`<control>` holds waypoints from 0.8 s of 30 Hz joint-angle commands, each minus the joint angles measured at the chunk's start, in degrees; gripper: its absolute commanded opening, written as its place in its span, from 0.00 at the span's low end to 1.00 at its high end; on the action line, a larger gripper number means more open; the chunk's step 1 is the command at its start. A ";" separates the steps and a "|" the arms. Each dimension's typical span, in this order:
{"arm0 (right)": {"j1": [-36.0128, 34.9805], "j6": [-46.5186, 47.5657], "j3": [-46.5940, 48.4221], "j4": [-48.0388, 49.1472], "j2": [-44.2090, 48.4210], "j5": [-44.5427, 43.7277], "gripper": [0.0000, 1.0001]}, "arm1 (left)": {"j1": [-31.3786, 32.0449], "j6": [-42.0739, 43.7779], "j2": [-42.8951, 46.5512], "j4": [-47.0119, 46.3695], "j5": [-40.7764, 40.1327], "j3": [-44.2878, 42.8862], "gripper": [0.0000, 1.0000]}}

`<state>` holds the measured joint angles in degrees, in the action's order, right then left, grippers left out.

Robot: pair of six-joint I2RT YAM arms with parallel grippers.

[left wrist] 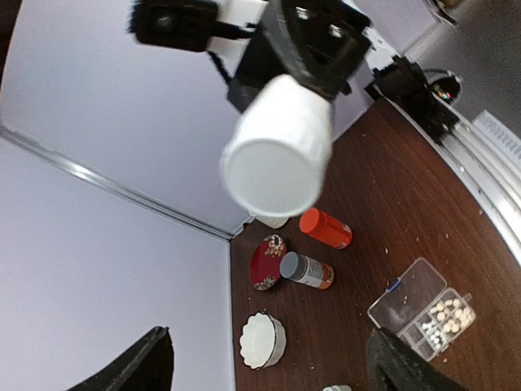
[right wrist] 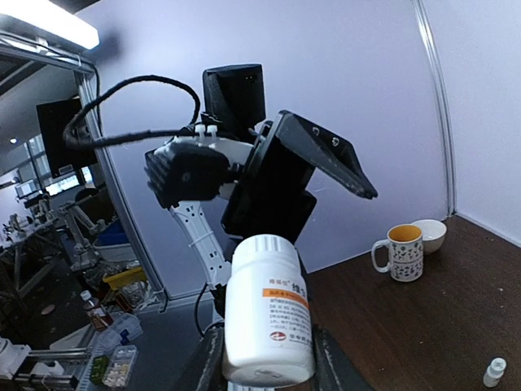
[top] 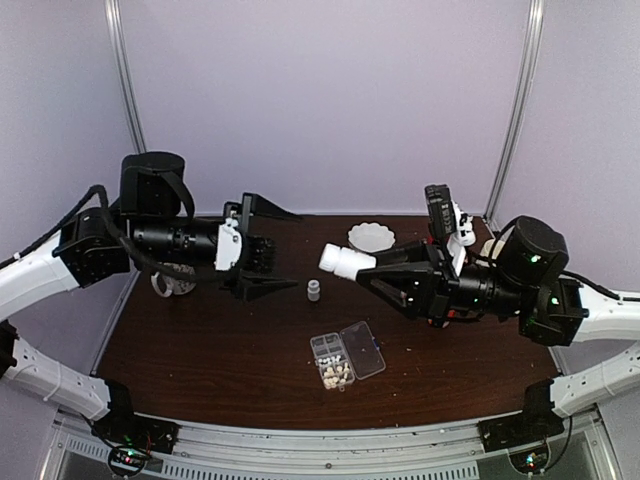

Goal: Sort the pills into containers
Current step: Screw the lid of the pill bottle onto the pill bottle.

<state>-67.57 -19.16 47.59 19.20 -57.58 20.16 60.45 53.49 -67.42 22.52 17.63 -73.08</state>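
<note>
My right gripper is shut on a large white pill bottle and holds it level above the table, its capped end towards the left arm. The left gripper stands open just short of that cap, with nothing between its wide-apart jaws. Below, the clear organiser box lies on the table with its lid open. Cream-white pills fill a few of its cells.
A tiny white bottle stands behind the organiser. A white fluted dish, a red dish, an orange bottle and a grey-capped bottle sit at the back right. A mug and bowl stand at the far left.
</note>
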 commanded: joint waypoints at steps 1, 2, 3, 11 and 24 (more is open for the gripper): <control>-0.02 14.70 -0.13 -7.07 1.63 -3.69 0.00 | -0.56 -29.83 2.77 -8.61 0.05 -0.36 0.88; -0.04 17.20 0.20 -8.02 1.60 -4.06 0.00 | -0.51 -35.49 2.58 -8.02 0.47 -1.42 0.88; -0.04 20.22 0.48 -8.68 1.40 -4.21 0.00 | -0.53 -40.63 2.09 -6.58 1.36 -2.91 0.88; -0.60 34.31 0.68 -5.25 1.01 -6.58 0.00 | -0.51 -70.14 -1.06 -1.23 10.51 -8.85 0.84; -2.56 40.90 6.34 -5.11 -3.53 -7.28 0.00 | -0.57 -85.85 1.69 -8.21 15.48 -1.20 0.97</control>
<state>-69.41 18.90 50.46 13.04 -60.20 14.00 60.14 -26.74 -66.28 18.83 30.44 -76.20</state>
